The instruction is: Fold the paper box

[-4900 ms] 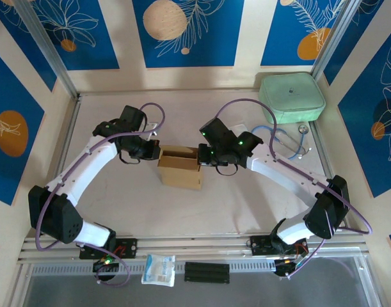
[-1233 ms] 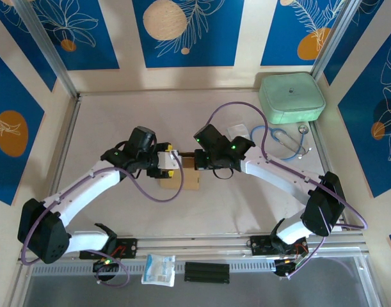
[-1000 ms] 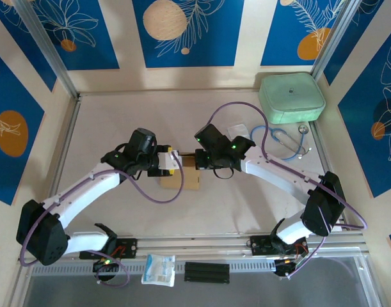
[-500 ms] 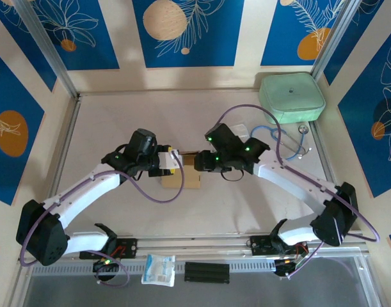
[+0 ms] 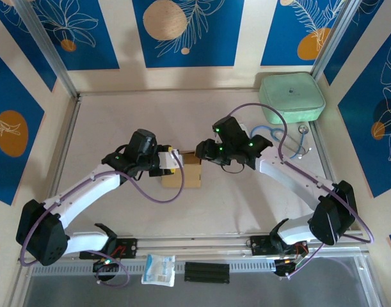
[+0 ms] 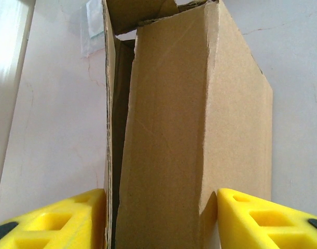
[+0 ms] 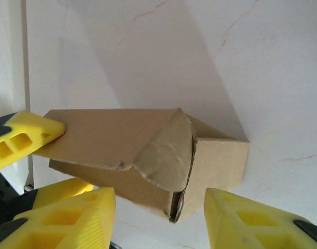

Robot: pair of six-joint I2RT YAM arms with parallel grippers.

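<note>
The paper box sits mid-table, partly formed. The left end effector clamps its side panels on both faces. The right end effector has backed away from the box end, jaws apart and empty, so the curled end flap remains untucked.

The table is a pale off-white marbled surface with fine cracks. Near its middle sits the brown paper box, partly folded, one flap curling at its end. In the far right corner lies a mint-green case, with a blue-tubed stethoscope just beside it, nearer the arms
</note>
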